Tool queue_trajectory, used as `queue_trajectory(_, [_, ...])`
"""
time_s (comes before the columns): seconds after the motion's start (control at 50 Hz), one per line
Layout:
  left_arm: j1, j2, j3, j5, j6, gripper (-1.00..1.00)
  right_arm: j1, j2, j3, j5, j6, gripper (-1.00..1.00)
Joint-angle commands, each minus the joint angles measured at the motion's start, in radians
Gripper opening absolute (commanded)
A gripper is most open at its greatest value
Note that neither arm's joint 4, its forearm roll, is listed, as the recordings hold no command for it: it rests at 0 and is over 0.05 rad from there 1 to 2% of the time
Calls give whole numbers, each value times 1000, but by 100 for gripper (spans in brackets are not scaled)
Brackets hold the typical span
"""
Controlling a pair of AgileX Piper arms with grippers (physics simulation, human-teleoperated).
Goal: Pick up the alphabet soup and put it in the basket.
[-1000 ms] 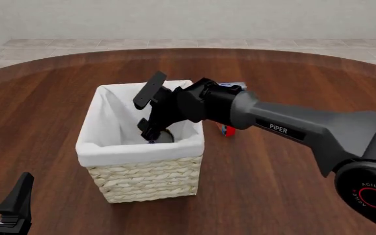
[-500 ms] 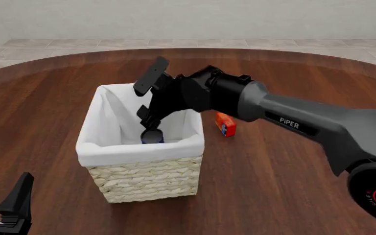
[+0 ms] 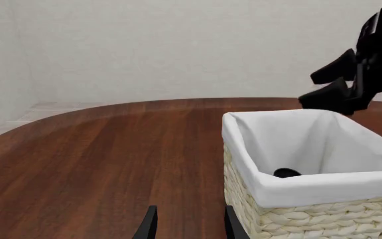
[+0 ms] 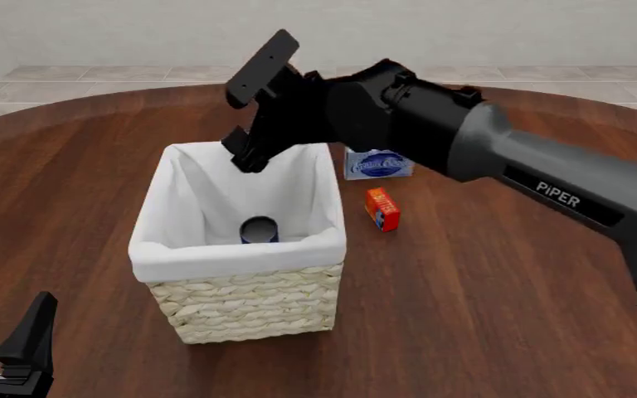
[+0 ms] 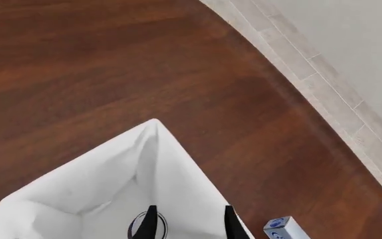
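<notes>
The alphabet soup [image 4: 259, 230] is a small can with a blue label. It lies inside the basket [image 4: 241, 307], low against the near wall. It shows as a dark shape in the left wrist view [image 3: 286, 173] and behind the left finger in the right wrist view [image 5: 140, 226]. The basket also shows in both wrist views [image 3: 297, 219] [image 5: 78, 189]. My right gripper [image 4: 250, 112] is open and empty, raised above the basket's far rim, and shows in the left wrist view [image 3: 350, 74]. My left gripper [image 4: 3, 336] is open and empty near the table's front left edge.
A flat blue-and-white box [image 4: 378, 164] lies behind the basket's right side, also in the right wrist view [image 5: 282, 228]. A small orange-red box [image 4: 381, 208] stands just right of the basket. The right arm spans the right half of the wooden table [image 4: 496, 315].
My open right gripper has risen out of the basket and moved up and away from it. The can stays lying in the basket. The left arm has not moved.
</notes>
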Motion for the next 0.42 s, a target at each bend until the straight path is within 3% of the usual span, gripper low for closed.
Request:
queue_trajectory(0.02, [0, 0, 0, 0, 0, 100, 3, -49, -26, 0, 2, 100])
queue_trajectory(0.42, [0, 0, 0, 0, 0, 100, -16, -74, -92, 2, 1, 100])
